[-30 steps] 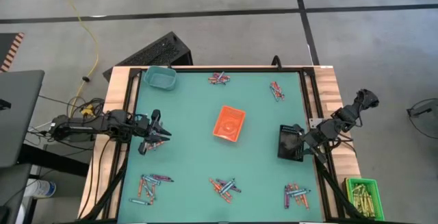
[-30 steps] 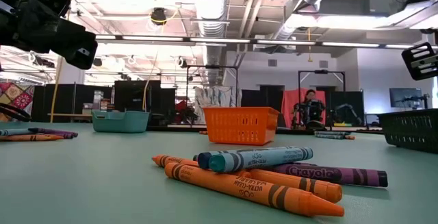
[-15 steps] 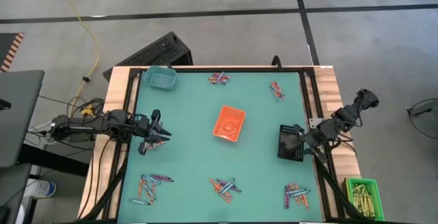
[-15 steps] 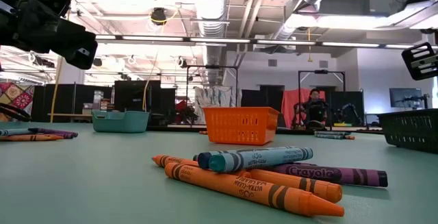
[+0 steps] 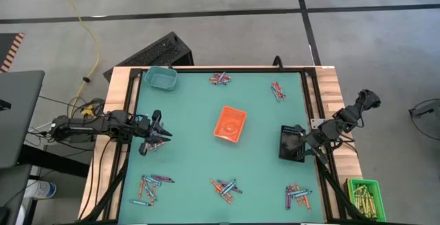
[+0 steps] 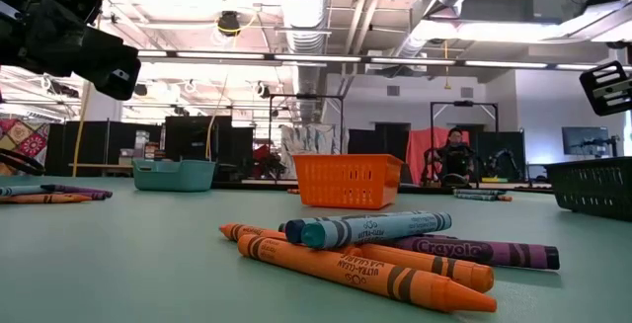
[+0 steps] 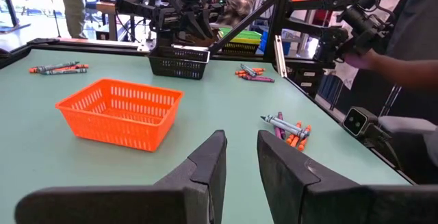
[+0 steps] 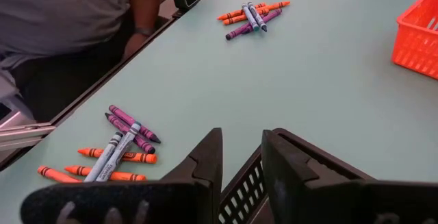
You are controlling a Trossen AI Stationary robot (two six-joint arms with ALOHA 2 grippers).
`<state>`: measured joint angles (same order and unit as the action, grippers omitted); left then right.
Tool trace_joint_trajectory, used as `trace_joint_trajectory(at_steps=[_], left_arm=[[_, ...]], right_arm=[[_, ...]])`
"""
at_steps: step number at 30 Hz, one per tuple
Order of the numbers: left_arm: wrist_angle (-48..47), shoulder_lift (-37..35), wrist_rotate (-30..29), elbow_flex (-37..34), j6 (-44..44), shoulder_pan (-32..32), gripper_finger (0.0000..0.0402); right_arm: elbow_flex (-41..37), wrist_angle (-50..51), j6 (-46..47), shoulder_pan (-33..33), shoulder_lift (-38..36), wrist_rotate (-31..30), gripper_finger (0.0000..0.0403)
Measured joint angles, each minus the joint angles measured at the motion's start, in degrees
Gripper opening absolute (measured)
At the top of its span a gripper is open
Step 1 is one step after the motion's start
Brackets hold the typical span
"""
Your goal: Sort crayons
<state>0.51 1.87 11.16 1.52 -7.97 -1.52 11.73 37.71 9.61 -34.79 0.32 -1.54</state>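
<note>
Though scattered, lying in small heaps: crayons (image 6: 365,249) at the near edge's middle and by both near corners of the table (image 5: 185,163). Farther, above the left edge, left gripper (image 5: 166,137), jaws slightly apart, empty. At the right edge, right gripper (image 5: 295,142) over black basket (image 5: 285,151); its jaws are part open. More crayons along the far edge.

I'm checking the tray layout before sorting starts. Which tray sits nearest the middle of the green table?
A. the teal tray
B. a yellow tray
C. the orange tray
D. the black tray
C: in the high view the orange tray lies near the table's centre, while the teal tray sits at a far corner and the black tray sits by the right edge under the right gripper.
</note>
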Motion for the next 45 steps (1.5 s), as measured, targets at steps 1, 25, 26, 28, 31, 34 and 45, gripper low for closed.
trace_joint_trajectory(at_steps=[1,25,26,28,31,34,45], left_arm=[[0.00,-0.02,-0.02,0.00,0.02,0.00,0.0073],[0.01,-0.01,0.00,0.00,0.00,0.00,0.0073],[0.01,-0.01,0.00,0.00,0.01,-0.01,0.0073],[0.02,-0.02,-0.01,0.00,0.01,-0.01,0.0073],[0.01,-0.01,0.00,0.00,0.01,0.00,0.0073],[0.02,-0.02,0.00,0.00,0.00,-0.02,0.0073],[0.01,0.00,0.00,0.00,0.01,0.00,0.0073]], right_arm=[[0.02,0.02,0.00,0.00,-0.02,0.00,0.0098],[0.02,0.00,0.00,0.00,0.00,0.00,0.0098],[0.02,0.00,-0.02,0.00,0.00,0.00,0.0098],[0.01,0.00,-0.01,0.00,0.00,0.00,0.0098],[0.02,-0.02,0.00,0.01,-0.01,-0.08,0.0098],[0.01,-0.68,-0.06,0.00,-0.02,-1.41,0.0098],[0.00,-2.86,0.00,0.64,0.00,-7.96,0.0098]])
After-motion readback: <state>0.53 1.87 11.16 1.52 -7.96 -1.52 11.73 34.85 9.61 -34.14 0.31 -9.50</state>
